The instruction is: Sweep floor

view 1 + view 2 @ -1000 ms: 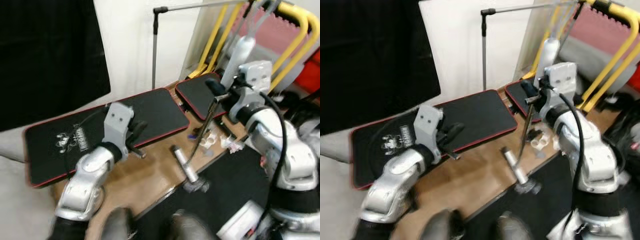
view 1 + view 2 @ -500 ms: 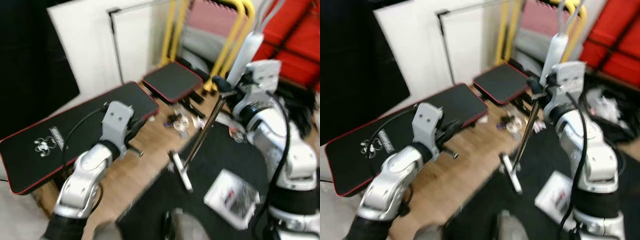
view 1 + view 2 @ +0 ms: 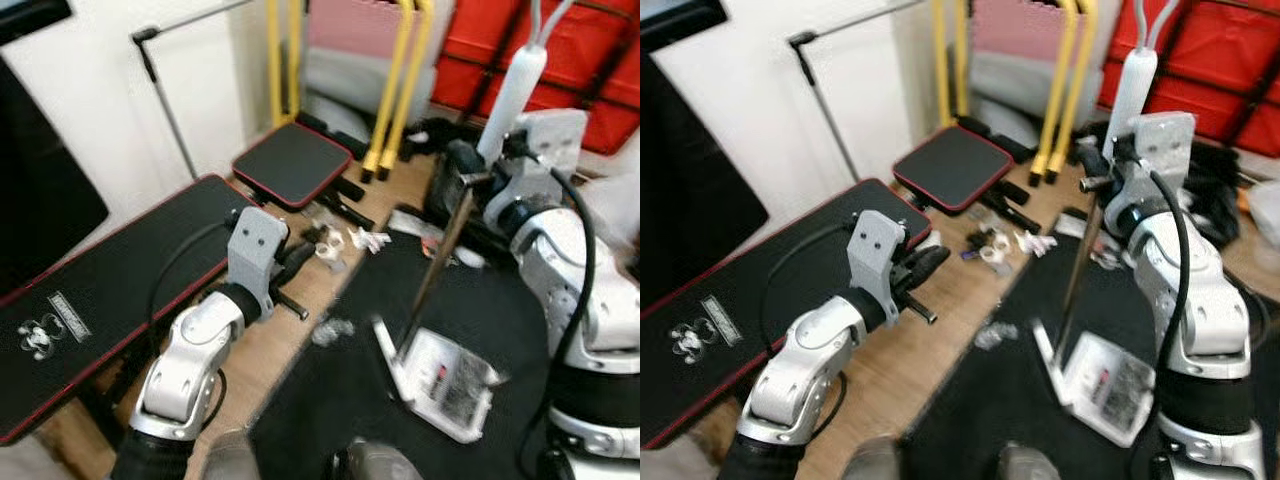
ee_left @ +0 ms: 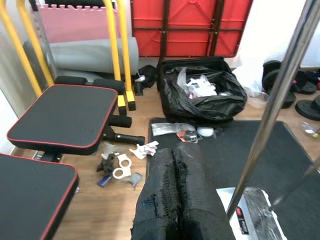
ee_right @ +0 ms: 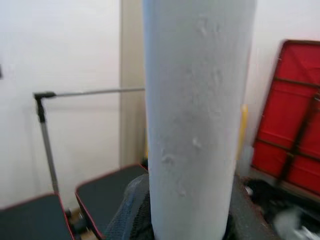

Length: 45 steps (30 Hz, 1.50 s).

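Right gripper (image 3: 1102,172) clamped on broom handle (image 3: 1132,80); left gripper (image 4: 179,197) together, idle. View has swung right: litter (image 3: 345,238) ahead; dustpan (image 3: 445,380), probably, now on mat.

Right gripper (image 3: 1095,172) holds broom handle (image 3: 1128,85) upright

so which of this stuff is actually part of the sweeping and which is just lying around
Part of the job:
- right gripper, shut on the broom handle
- metal pole
- scraps on the floor

Just lying about:
- black bag
- padded benches
- yellow frame
- left gripper, idle and shut
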### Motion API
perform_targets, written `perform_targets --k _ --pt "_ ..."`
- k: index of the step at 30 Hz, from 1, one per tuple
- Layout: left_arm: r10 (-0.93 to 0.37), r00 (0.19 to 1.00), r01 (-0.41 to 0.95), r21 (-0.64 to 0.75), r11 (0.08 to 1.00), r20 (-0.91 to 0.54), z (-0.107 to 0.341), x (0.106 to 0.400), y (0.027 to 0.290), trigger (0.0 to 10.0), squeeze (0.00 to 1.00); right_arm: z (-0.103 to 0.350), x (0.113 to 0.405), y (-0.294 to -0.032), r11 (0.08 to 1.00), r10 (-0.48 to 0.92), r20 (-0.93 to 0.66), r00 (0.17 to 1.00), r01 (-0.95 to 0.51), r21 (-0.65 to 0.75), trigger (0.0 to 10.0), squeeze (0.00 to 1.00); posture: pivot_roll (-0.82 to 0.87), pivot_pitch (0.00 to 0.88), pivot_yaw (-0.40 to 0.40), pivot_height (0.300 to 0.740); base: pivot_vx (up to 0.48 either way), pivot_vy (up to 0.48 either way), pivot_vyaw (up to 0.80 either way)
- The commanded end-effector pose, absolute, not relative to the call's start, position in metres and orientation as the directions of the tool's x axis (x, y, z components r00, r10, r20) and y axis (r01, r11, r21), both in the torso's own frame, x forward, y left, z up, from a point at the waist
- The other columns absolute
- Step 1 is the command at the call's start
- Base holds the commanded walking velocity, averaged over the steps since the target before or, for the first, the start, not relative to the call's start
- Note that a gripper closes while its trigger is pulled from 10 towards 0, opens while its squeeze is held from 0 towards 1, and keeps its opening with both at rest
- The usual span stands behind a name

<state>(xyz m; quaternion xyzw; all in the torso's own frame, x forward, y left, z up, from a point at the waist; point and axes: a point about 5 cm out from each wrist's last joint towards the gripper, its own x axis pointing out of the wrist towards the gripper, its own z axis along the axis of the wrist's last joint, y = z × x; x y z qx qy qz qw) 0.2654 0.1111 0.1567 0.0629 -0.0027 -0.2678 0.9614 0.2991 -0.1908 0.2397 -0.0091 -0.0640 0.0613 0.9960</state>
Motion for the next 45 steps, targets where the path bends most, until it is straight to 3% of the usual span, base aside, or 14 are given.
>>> perform_targets --k 1,7,15,18,29,45 --pt "-0.51 0.859 0.512 0.123 0.85 -0.049 0.153 0.265 0.113 10.0 0.0 0.253 0.297 -0.186 0.99 0.143 0.209 0.967 -0.141 -0.024 10.0 0.0 -0.15 0.145 -0.149 0.74 0.439 0.0 0.0" --pt "-0.505 0.862 0.507 0.124 0.853 -0.052 0.153 0.265 0.113 10.0 0.0 0.256 0.296 -0.18 0.986 0.163 0.234 0.959 -0.164 -0.016 10.0 0.0 -0.15 0.148 -0.15 0.74 0.416 0.0 0.0" --pt "-0.471 0.882 0.471 0.129 0.873 -0.033 0.155 0.266 0.115 10.0 0.0 0.262 0.296 -0.169 0.974 0.202 0.303 0.931 -0.223 0.037 10.0 0.0 -0.15 0.159 -0.152 0.74 0.0 0.0 0.0" --pt "-0.555 0.831 0.555 0.079 0.828 -0.021 0.158 0.249 0.103 10.0 0.0 0.253 0.308 -0.168 0.951 0.181 0.312 0.933 -0.247 0.187 10.0 0.0 -0.14 0.21 -0.165 0.74 0.0 0.0 0.0" --pt "-0.595 0.803 0.595 0.083 0.799 -0.033 0.159 0.229 0.098 10.0 0.0 0.254 0.311 -0.163 0.904 0.19 0.348 0.918 -0.302 0.304 10.0 0.0 -0.13 0.272 -0.167 0.74 0.0 0.0 0.0" --pt "-0.6 0.8 0.591 0.154 0.792 0.012 0.169 0.213 0.094 10.0 0.0 0.251 0.322 -0.155 0.881 0.236 0.389 0.891 -0.365 0.302 10.0 0.0 -0.11 0.344 -0.161 0.74 0.0 0.0 0.0"
